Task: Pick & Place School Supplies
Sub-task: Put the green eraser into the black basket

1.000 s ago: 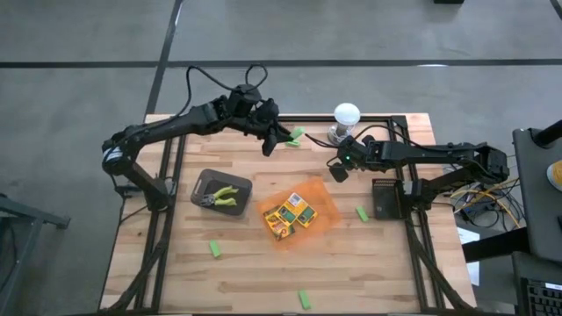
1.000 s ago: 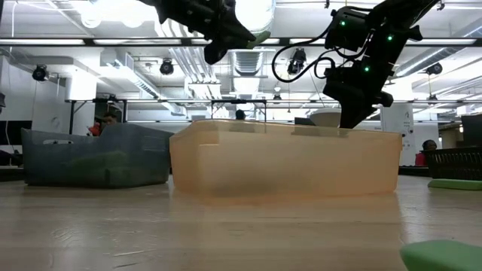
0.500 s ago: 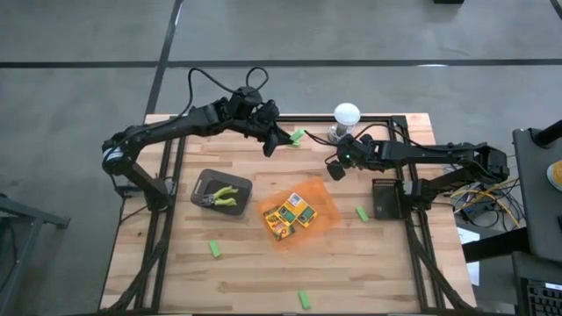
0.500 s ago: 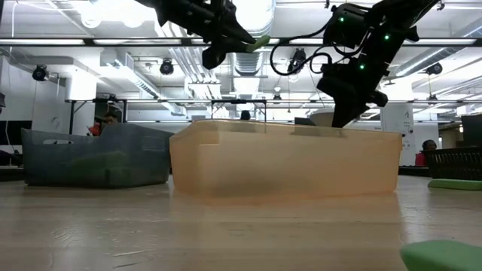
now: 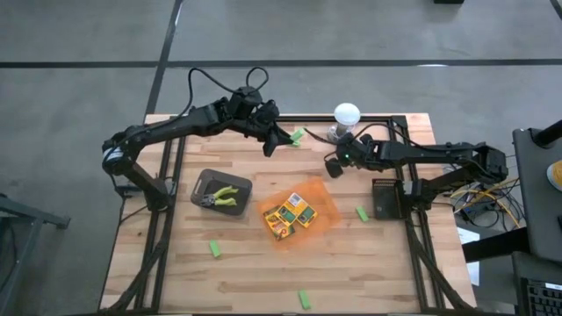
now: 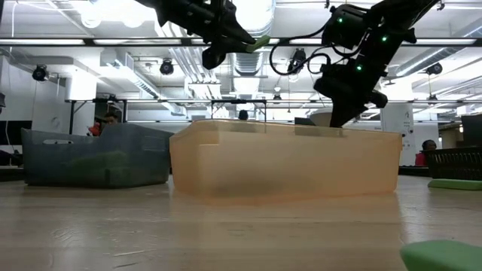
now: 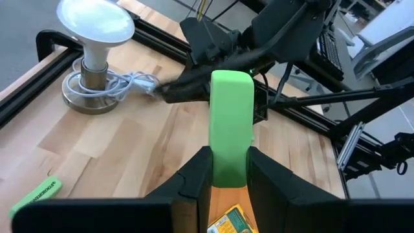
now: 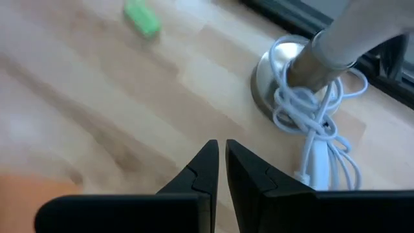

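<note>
Wooden boards make up the table (image 5: pixel 237 281), the biggest thing here. Near its middle sits the orange tray (image 5: pixel 299 215), with yellow-and-green crayon boxes (image 5: pixel 290 215) inside it. Just left of the tray is a dark bin (image 5: pixel 221 193) holding a yellow-handled tool (image 5: pixel 224 197). Past the tray, by the far edge of the table, stands a white lamp (image 5: pixel 346 118) with its cable (image 8: pixel 317 139) curled at the foot. The left gripper (image 5: pixel 277 140) is up in the air beyond the tray's far left side, and its fingers (image 7: pixel 194 181) pinch a green piece (image 7: pixel 229 126). The right gripper (image 5: pixel 334 167) hangs between the tray and the lamp, fingers pressed together and holding nothing. Other green pieces lie flat on the table: one (image 5: pixel 361 213) right of the tray, one (image 5: pixel 215 250) below the bin, one (image 5: pixel 304 299) near the front edge.
</note>
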{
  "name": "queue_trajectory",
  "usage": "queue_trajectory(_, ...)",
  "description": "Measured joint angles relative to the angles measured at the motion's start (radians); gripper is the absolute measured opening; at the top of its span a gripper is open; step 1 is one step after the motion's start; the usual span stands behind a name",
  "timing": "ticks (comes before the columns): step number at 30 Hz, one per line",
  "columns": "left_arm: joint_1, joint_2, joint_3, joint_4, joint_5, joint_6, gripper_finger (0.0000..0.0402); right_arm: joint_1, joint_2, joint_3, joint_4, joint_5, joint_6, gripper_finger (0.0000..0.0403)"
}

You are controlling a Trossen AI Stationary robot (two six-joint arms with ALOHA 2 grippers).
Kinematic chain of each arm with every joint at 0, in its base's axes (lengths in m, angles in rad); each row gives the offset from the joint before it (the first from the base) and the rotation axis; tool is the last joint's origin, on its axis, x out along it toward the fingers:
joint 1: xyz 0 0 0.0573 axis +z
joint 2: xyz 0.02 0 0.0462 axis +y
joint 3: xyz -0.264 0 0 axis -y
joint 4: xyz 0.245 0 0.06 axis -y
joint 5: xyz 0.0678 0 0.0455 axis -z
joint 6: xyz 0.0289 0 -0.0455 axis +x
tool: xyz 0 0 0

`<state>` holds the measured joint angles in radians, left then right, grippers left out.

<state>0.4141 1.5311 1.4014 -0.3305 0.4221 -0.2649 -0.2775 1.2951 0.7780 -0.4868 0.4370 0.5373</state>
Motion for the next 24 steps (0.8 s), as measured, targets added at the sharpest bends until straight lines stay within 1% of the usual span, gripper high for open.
queue_trajectory(3, 0.000, 0.000, 0.000, -0.001, 0.000, 0.005, 0.0085, -0.002, 0.003, 0.000, 0.029, 0.008, 0.091, 0.0027)
queue_trajectory(7, 0.000, 0.000, 0.000, -0.038, 0.000, 0.031, 0.0085, -0.002, -0.035, 0.000, 0.029, 0.008, 0.086, 0.0027)
queue_trajectory(12, 0.000, 0.001, 0.000, -0.100, 0.000, 0.062, 0.0085, -0.002, -0.166, 0.026, 0.051, 0.056, 0.075, 0.0027)
queue_trajectory(14, 0.000, 0.001, -0.001, -0.107, -0.001, 0.072, 0.0085, -0.002, -0.238, 0.045, 0.073, 0.055, 0.041, 0.0027)
queue_trajectory(15, 0.000, 0.001, -0.001, -0.106, -0.001, 0.078, 0.0085, -0.002, -0.276, 0.053, 0.088, 0.035, 0.024, 0.0027)
queue_trajectory(16, 0.000, 0.001, -0.001, -0.105, -0.001, 0.083, 0.0085, -0.002, -0.315, 0.057, 0.106, -0.008, 0.005, 0.0027)
queue_trajectory(18, 0.000, 0.001, -0.001, -0.093, -0.001, 0.092, 0.0085, -0.002, -0.388, 0.058, 0.151, -0.149, -0.044, 0.0027)
queue_trajectory(19, 0.000, 0.001, -0.001, -0.086, -0.001, 0.097, 0.0085, -0.002, -0.423, 0.058, 0.177, -0.239, -0.078, 0.0027)
queue_trajectory(22, -0.003, 0.001, -0.001, -0.079, -0.001, 0.136, 0.0085, 0.004, -0.515, 0.042, 0.241, -0.576, -0.207, 0.0027)
queue_trajectory(23, -0.004, 0.001, -0.001, -0.080, 0.000, 0.153, 0.0085, 0.006, -0.538, 0.034, 0.262, -0.673, -0.244, 0.0027)
queue_trajectory(24, -0.006, 0.001, -0.001, -0.080, 0.010, 0.171, 0.0085, 0.009, -0.557, 0.026, 0.278, -0.742, -0.279, 0.0027)
